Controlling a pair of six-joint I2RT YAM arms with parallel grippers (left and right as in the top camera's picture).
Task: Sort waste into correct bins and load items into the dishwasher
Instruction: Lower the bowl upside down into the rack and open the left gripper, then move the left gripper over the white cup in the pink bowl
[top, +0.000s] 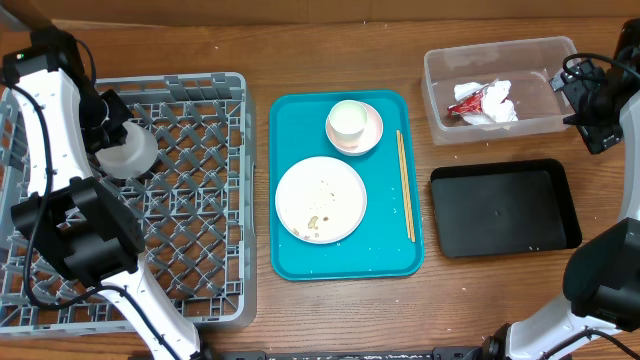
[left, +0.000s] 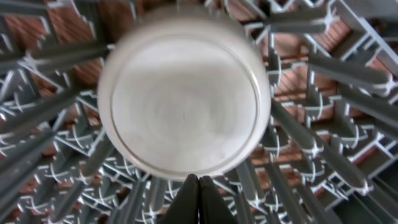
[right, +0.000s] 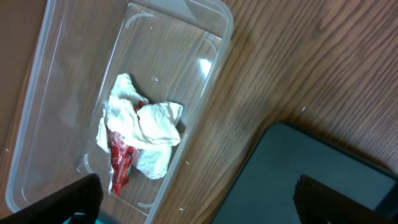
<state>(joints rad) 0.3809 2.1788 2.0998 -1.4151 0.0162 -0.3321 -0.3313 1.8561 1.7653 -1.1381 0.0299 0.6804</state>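
A white bowl (top: 127, 156) (left: 183, 102) sits upside down on the pegs of the grey dishwasher rack (top: 190, 200) (left: 323, 81). My left gripper (top: 110, 132) (left: 199, 190) is shut and empty, its tips right at the bowl's rim. On the teal tray lie a flat plate with food specks (top: 320, 200), a small cup (top: 348, 120) on a saucer (top: 372, 132), and chopsticks (top: 405, 185). The crumpled napkin (top: 495, 100) (right: 146, 134) and red wrapper (top: 466, 102) (right: 119, 163) lie in the clear tub (top: 440, 90) (right: 37, 124). My right gripper (top: 572, 92) (right: 199, 208) hangs open over the tub's edge, holding nothing.
The black tray (top: 505, 208) (right: 298, 162) lies just in front of the clear tub, with a strip of wooden table between them. The teal tray (top: 295, 260) sits between the rack and the bins. Both arms' bases stand at the near edge.
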